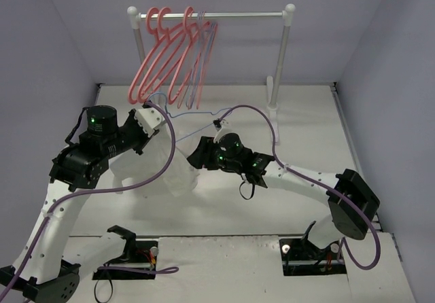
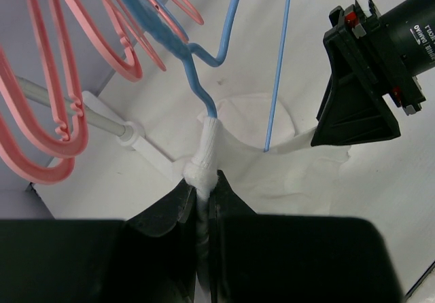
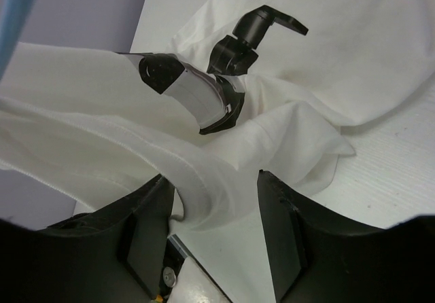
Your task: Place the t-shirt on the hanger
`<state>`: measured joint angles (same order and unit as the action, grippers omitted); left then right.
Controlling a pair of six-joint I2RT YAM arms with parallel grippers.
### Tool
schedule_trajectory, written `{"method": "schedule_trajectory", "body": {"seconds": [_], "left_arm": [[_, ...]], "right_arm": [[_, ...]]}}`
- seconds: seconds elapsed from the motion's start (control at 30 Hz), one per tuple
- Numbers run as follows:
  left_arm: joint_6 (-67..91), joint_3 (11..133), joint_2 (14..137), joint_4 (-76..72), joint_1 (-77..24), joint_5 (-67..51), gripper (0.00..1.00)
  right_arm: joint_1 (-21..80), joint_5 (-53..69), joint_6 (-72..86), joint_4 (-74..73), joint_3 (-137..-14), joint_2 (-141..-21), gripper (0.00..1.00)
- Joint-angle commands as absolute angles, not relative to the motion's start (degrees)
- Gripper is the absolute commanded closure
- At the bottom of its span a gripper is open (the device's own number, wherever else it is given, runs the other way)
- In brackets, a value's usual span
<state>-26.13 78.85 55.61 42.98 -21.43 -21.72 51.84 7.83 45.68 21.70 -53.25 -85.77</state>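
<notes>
The white t-shirt [image 1: 173, 174] hangs bunched from my left gripper between the arms. The thin light-blue hanger [image 1: 194, 115] is held above it, and one of its ends runs into the shirt's fabric [image 2: 204, 140]. My left gripper [image 2: 202, 184] is shut on that bunched fabric around the hanger's end [image 2: 200, 89]; it also shows in the top view [image 1: 151, 121]. My right gripper [image 3: 214, 181] is open at the shirt's right side [image 1: 199, 155], with a hemmed fold of the t-shirt [image 3: 204, 174] lying between its jaws.
A white clothes rack [image 1: 238, 15] stands at the back with several pink hangers [image 1: 163, 51] on its left end, close above my left gripper. They also show in the left wrist view [image 2: 41, 113]. The rack's right post [image 1: 281, 58] stands behind my right arm. Purple cables loop over the table.
</notes>
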Motion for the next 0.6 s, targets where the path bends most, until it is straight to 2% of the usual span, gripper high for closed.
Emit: {"method": "schedule_trajectory", "body": {"seconds": [0.0,0.07,0.17,0.3,0.57], "left_arm": [[-25.41,80.24,54.83,37.35,-21.89,-20.99,1.0],[-25.47,79.98,54.66,37.35,-21.98,-20.91,1.0],[-25.0,79.74,54.27,37.42,-22.15,-20.83,1.0],[-25.29,78.92,52.54,37.62,-22.15,-21.11,1.0],[-27.57,74.42,47.81,40.25,-22.15,-24.63,1.0]], "right_arm": [[52.38,8.55,46.33,26.73,-55.96,-85.26,0.53],[52.39,9.08,46.41,26.99,-55.69,-85.43,0.59],[52.4,9.67,46.34,27.07,-54.73,-85.3,0.81],[52.09,7.49,44.64,26.78,-52.55,-82.91,1.0],[42.67,6.01,34.2,17.94,-51.33,-73.75,1.0]]}}
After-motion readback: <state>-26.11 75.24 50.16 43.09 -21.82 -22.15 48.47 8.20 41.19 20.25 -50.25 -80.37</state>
